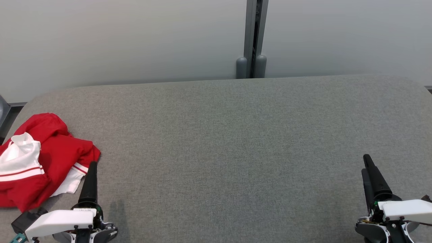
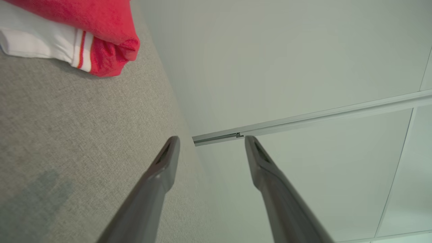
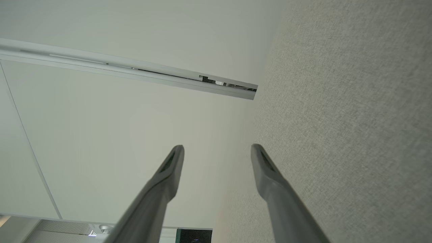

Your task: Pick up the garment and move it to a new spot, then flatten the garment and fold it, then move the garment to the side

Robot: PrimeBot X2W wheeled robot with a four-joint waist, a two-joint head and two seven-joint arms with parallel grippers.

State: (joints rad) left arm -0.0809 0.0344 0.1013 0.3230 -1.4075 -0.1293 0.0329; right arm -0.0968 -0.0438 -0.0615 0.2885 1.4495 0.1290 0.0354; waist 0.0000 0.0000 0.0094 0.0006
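The garment (image 1: 44, 162) is red with white panels and striped cuffs, lying crumpled at the left end of the grey fabric surface (image 1: 229, 141). In the left wrist view a red sleeve end with a white striped cuff (image 2: 84, 44) lies at the upper left. My left gripper (image 1: 91, 168) hovers just right of the garment's near edge, open and empty; its fingers stand apart (image 2: 211, 141) over the bare fabric. At the lower right my right gripper (image 1: 367, 165) is far from the garment. Its fingers are spread (image 3: 217, 150) with nothing between them.
A pale wall (image 1: 135, 37) rises behind the surface, with a grey vertical post (image 1: 252, 40) at the middle back. The surface's rounded far edge runs across the head view. A dark object (image 1: 3, 111) stands at the far left edge.
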